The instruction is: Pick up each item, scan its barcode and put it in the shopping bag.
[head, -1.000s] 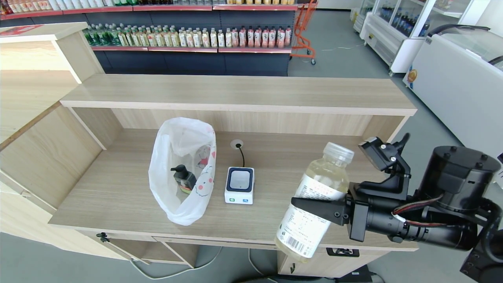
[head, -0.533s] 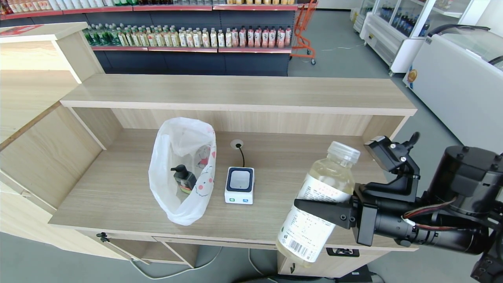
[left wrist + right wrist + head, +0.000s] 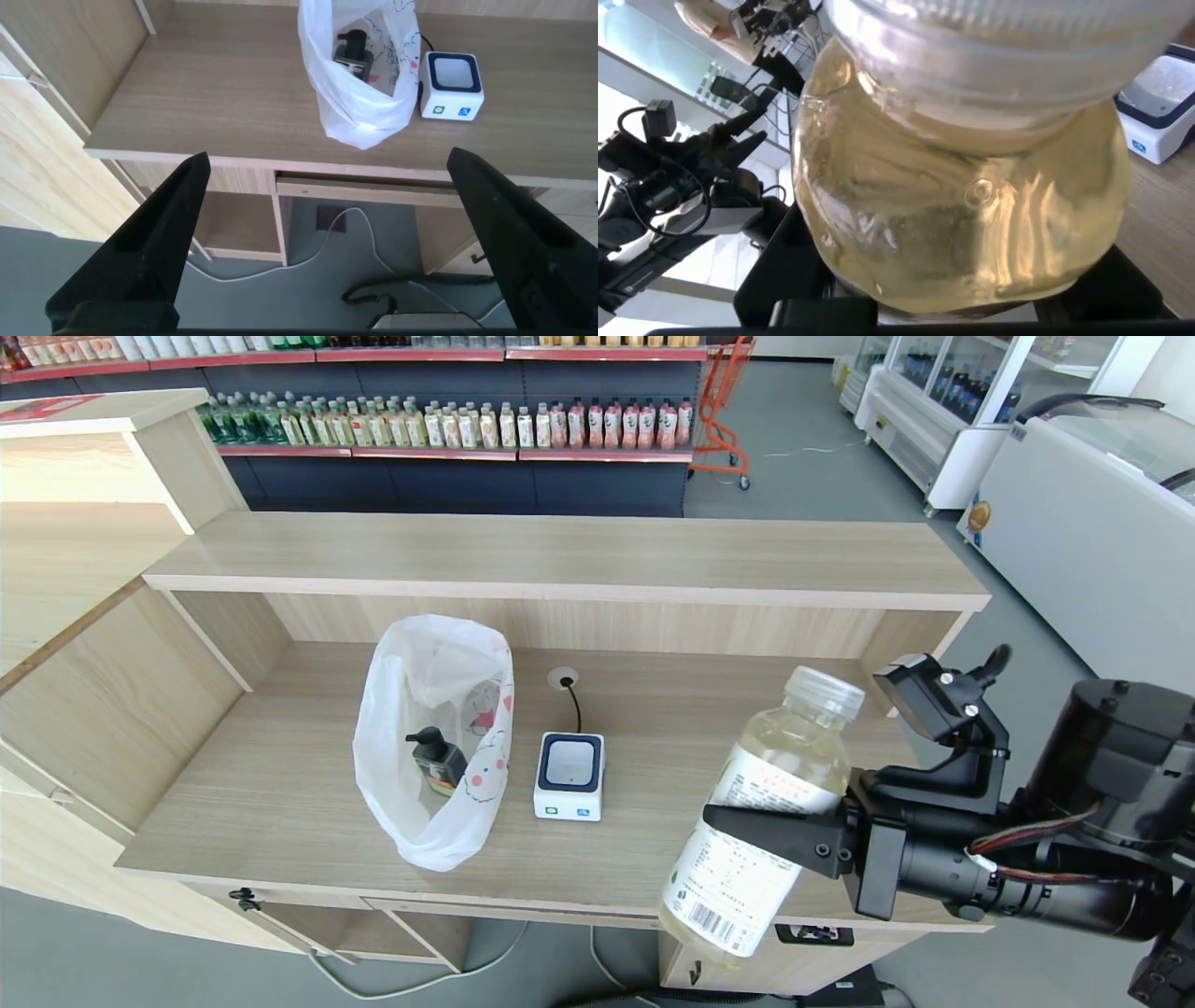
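Pinching the tilted bottle point(image 3: 733, 887), the right claw point(image 3: 747, 823) hangs seemingly over the counter point(image 3: 280, 784) edge; left claw point(image 3: 327, 252) spread.

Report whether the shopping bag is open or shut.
Open. The shopping bag has its mouth spread wide, and a dark pump bottle shows inside it.

bright, even daylight fills the head view; the wood top point(image 3: 56, 467) at the upper left of the frame is washed out nearly to white. shadows on the desk point(image 3: 280, 784) are soft and faint. straight edges bow toward the frame's borders. in the right wrist view the bottle point(image 3: 971, 205) is too close to focus, with window glare behind it. the left pincer point(image 3: 327, 159) shows as dark, soft-edged silhouettes
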Controlling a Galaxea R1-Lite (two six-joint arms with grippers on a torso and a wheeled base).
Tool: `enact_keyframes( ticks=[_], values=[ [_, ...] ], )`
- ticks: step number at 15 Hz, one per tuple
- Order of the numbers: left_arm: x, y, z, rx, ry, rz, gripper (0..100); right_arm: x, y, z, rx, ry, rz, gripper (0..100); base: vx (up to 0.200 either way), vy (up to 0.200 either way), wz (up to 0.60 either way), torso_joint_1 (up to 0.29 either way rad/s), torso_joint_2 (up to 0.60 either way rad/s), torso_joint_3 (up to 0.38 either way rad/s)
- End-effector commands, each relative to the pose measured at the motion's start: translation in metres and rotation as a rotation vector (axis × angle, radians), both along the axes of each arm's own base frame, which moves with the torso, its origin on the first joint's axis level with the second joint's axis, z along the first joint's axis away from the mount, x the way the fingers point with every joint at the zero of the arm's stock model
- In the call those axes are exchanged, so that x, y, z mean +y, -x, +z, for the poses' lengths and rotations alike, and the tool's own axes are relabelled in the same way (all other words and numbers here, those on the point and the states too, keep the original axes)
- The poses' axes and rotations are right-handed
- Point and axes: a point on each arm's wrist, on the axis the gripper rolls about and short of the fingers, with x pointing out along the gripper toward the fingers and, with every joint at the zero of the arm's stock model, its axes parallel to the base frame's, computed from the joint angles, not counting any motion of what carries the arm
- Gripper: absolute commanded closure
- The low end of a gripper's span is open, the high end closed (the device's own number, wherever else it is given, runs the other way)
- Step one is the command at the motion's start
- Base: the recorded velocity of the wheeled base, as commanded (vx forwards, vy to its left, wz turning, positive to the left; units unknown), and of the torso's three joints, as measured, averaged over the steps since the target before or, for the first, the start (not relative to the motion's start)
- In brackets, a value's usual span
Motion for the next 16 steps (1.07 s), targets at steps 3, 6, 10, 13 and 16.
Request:
enact_keyframes(
  ticks=[3,6,10,13,16],
  values=[
    [0.0,0.0,0.0,0.0,-0.001,0.0,0,-0.001,0.0,0.0,-0.012,0.005,-0.007,100,0.0,0.0,0.0,0.0,0.0,0.0],
    [0.0,0.0,0.0,0.0,0.001,0.0,0,-0.027,-0.01,0.006,-0.366,0.159,-0.176,100,0.0,0.0,0.0,0.0,0.0,0.0],
    [0.0,0.0,0.0,0.0,-0.001,0.0,0,-0.099,-0.03,-0.013,-0.81,0.715,-0.366,100,0.0,0.0,0.0,0.0,0.0,0.0],
    [0.0,0.0,0.0,0.0,0.001,0.0,0,-0.107,-0.04,-0.019,-0.934,0.798,-0.356,100,0.0,0.0,0.0,0.0,0.0,0.0],
    [0.0,0.0,0.0,0.0,-0.001,0.0,0,-0.108,-0.043,-0.02,-1.067,0.891,-0.389,100,0.0,0.0,0.0,0.0,0.0,0.0]
  ],
)
